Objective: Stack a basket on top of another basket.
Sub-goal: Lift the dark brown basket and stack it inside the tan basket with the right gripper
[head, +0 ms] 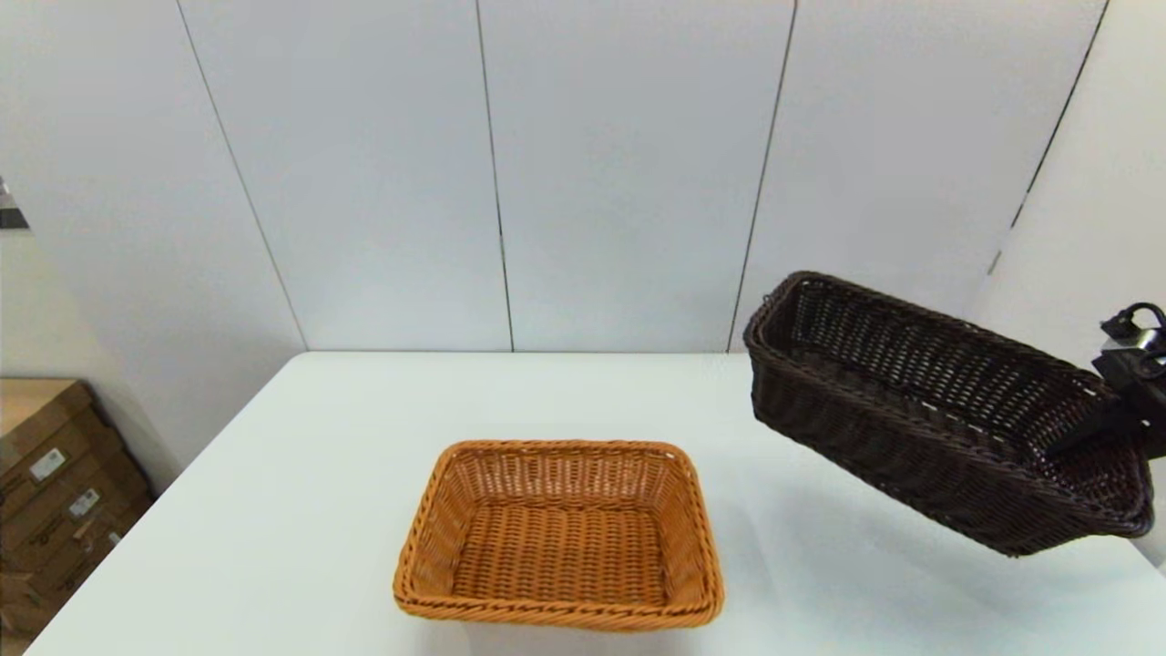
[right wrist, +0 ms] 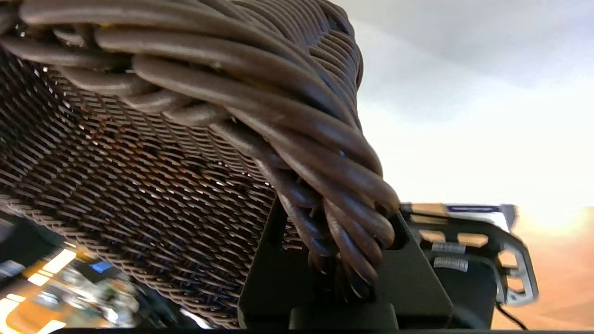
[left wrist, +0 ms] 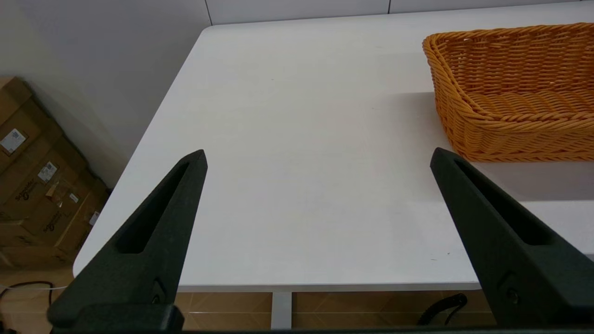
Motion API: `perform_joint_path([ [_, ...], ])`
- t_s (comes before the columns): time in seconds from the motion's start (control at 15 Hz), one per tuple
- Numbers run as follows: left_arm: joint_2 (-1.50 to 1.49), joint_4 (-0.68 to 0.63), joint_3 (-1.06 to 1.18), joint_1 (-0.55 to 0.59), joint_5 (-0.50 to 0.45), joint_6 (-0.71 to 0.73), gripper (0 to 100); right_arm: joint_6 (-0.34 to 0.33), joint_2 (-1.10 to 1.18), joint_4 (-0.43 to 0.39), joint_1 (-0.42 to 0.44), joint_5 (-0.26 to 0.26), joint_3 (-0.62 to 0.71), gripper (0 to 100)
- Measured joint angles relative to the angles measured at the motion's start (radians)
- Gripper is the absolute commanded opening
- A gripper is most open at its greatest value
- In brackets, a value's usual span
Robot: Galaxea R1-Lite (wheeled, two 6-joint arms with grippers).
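The dark brown basket (head: 938,410) hangs tilted in the air over the table's right side, its far end higher. My right gripper (head: 1093,435) is shut on its braided rim at the near right end; in the right wrist view the rim (right wrist: 287,139) runs between the black fingers (right wrist: 413,283). The orange basket (head: 560,533) sits flat on the table near the front middle, empty, to the left of the lifted one. My left gripper (left wrist: 318,160) is open above the table's front left edge, with the orange basket (left wrist: 515,93) off to its side and nothing between its fingers.
The white table (head: 301,474) ends at a grey panelled wall behind. Cardboard boxes (head: 50,492) stand on the floor beyond the table's left edge, also visible as boxes (left wrist: 37,176) in the left wrist view.
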Motion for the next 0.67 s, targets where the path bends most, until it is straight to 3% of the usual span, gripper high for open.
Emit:
perform_joint_path([
  [0.4,0.0,0.0,0.0,0.0,0.0,0.0,100,0.01,-0.134,0.093,0.209,-0.003,-0.033,0],
  [0.67,0.0,0.0,0.0,0.0,0.0,0.0,100,0.084,-0.169,0.121,0.404,-0.021,-0.073,0],
])
